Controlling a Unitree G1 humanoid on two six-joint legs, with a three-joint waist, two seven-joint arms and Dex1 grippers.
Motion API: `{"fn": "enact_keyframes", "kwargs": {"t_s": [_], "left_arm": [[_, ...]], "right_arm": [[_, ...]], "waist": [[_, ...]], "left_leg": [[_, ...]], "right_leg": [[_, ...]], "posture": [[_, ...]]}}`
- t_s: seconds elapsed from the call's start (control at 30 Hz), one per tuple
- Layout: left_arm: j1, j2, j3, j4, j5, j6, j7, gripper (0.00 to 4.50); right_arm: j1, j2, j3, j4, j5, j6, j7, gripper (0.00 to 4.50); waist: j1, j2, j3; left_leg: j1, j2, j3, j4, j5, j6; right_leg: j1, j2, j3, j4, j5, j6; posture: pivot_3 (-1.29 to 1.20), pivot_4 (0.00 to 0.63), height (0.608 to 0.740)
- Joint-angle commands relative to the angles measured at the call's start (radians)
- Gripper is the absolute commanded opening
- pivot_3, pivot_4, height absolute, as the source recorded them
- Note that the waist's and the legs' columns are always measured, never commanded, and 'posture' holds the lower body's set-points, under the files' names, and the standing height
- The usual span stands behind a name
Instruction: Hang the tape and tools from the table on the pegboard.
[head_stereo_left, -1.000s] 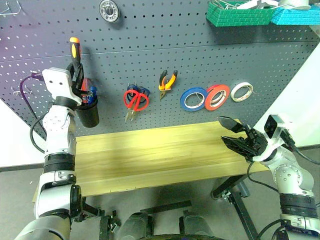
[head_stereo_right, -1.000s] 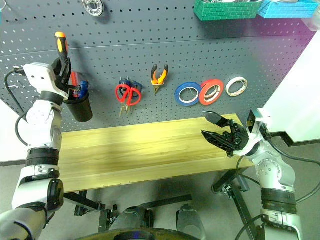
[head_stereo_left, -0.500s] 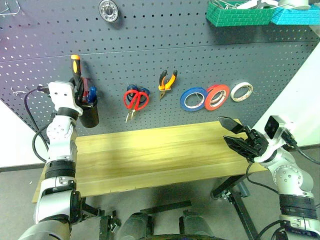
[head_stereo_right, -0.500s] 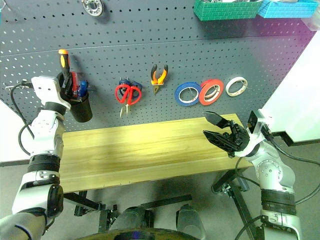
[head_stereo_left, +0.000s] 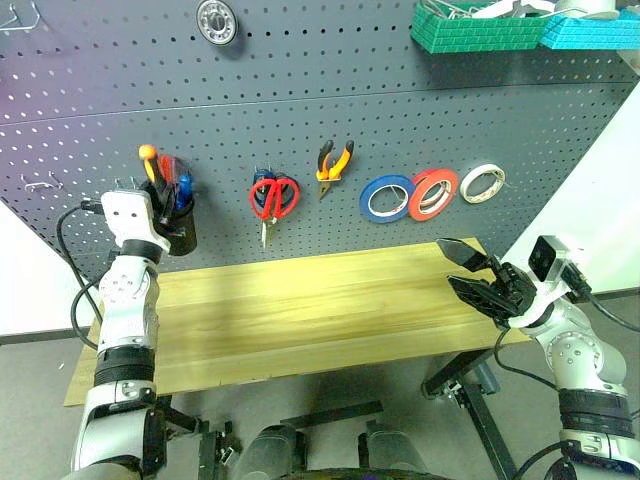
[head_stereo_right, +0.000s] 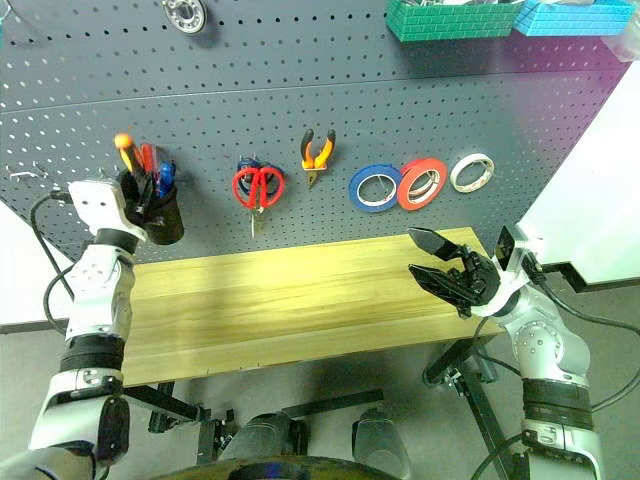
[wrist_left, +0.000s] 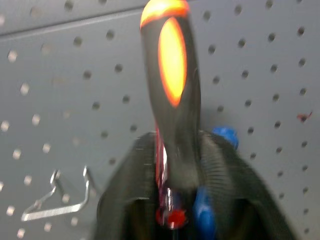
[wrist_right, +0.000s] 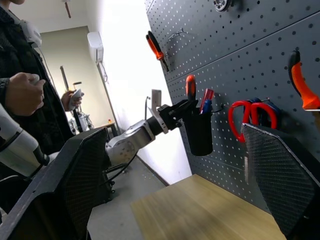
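Risk: the slim screwdriver with the orange-and-black handle (head_stereo_left: 150, 160) is judged not yet safely released; if the left end effector (head_stereo_left: 158, 196) is drawn back while its fingers are against the handle, the tool could be dragged up out of the black cylindrical cup (head_stereo_left: 180, 236) or the cup tipped off the board.
Cause: the cup is crowded with red and blue handles just beside the left end effector, so a snag is judged likely.
Left end effector: the screwdriver handle is seen standing between its two dark fingers (wrist_left: 225, 170) in the left wrist view; whether it is gripped or loose cannot be told.
Right end effector (head_stereo_left: 465, 268): its jaws are spread wide and nothing is held; it hangs above the near right end of the light yellowish wooden tabletop (head_stereo_left: 320, 310).
Screwdriver: upright in the cup, directly ahead of the left end effector.
Other task things: the red-handled scissors (head_stereo_left: 273, 198), the small orange-and-black pliers (head_stereo_left: 334, 161) and the blue ring of tape (head_stereo_left: 387, 197) are hung on the dark grey perforated pegboard (head_stereo_left: 300, 80), well apart from both end effectors.
Progress: no task thing is seen on the tabletop, so the job is judged nearly done.
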Motion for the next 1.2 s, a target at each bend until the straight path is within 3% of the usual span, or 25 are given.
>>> {"fn": "enact_keyframes", "kwargs": {"t_s": [0.03,0.2,0.73,1.07,1.2], "left_arm": [[0.001,0.002,0.02,-0.042,-0.011,0.01,0.007,2.85],[0.0,-0.006,0.01,-0.069,-0.01,0.012,0.009,4.47],[-0.024,-0.009,-0.002,-0.361,-0.003,0.12,0.045,4.47],[0.004,-0.048,-0.174,-0.436,-0.24,0.388,-0.31,4.47],[0.058,-0.016,-0.264,-0.445,-0.223,0.458,-0.435,4.47]], "right_arm": [[-0.019,-0.006,-0.016,0.001,-0.005,-0.015,0.014,4.5],[-0.028,-0.006,-0.015,0.02,-0.015,-0.021,0.026,4.5],[-0.047,-0.006,-0.017,0.063,-0.032,-0.037,0.054,4.5],[-0.065,0.0,-0.013,0.095,-0.05,-0.056,0.066,4.5],[-0.064,0.009,-0.009,0.106,-0.062,-0.072,0.069,4.5]], "waist": [[0.001,0.0,0.0],[0.003,0.0,0.0],[0.002,0.0,0.0],[0.0,0.001,-0.002],[-0.003,0.003,-0.003]], "left_leg": [[0.0,0.0,0.0,0.0,0.0,0.0],[0.0,0.0,0.0,0.0,0.0,0.0],[0.0,0.0,0.0,0.0,0.0,0.0],[0.0,0.0,0.0,0.0,0.0,0.0],[0.0,0.0,0.0,0.0,0.0,0.0]], "right_leg": [[0.0,0.0,0.0,0.0,0.0,0.0],[0.0,0.0,0.0,0.0,0.0,0.0],[0.0,0.0,0.0,0.0,0.0,0.0],[0.001,0.0,0.0,-0.001,0.0,0.0],[0.002,0.001,0.0,-0.001,0.0,0.0]], "posture": [[-0.11,0.029,0.723],[-0.1,0.024,0.723],[-0.1,0.025,0.723],[-0.1,0.0,0.723],[-0.11,0.0,0.723]]}}
